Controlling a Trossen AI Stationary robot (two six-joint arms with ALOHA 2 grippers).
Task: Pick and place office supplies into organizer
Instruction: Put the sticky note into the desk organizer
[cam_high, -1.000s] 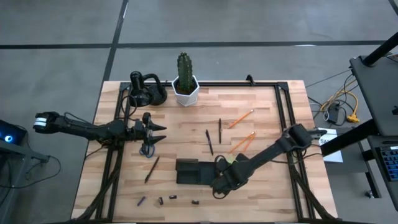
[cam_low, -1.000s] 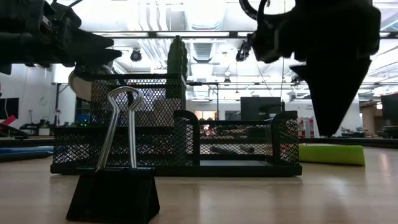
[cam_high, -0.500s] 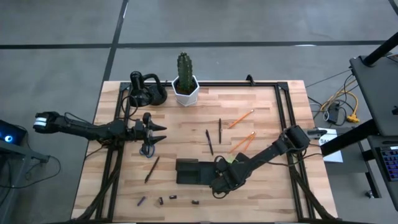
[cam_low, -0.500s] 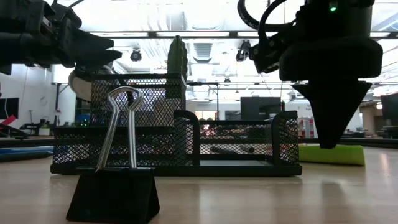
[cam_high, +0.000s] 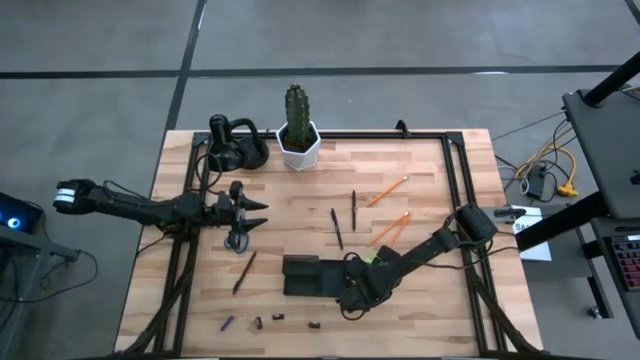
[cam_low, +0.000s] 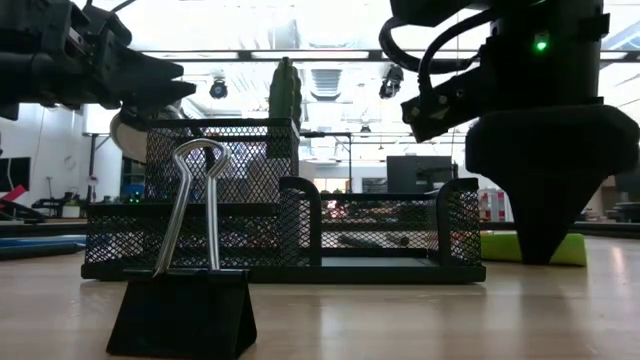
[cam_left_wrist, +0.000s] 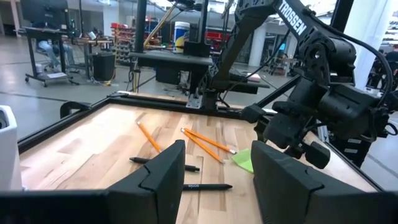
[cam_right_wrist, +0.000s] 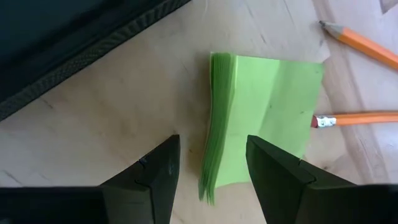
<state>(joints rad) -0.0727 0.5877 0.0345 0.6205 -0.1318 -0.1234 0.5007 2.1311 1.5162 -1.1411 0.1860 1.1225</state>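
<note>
Straddling the sticky-note pad's (cam_right_wrist: 261, 118) edge beside the organizer (cam_high: 305, 276), right gripper (cam_right_wrist: 208, 163) jaws apart, empty.

My left arm reaches in from the left edge, stretched nearly level across the left side of the counter. My left hand (cam_high: 252, 212) points right toward the middle, its two fingers (cam_left_wrist: 166, 169) spread with open space between them, gripping nothing.

My right arm comes in from the right edge and slants down toward the near middle, elbow bent at the far right. My right hand (cam_high: 352, 298) is tipped downward close to the counter, its fingers (cam_right_wrist: 163, 168) parted, nothing clamped between them.
</note>
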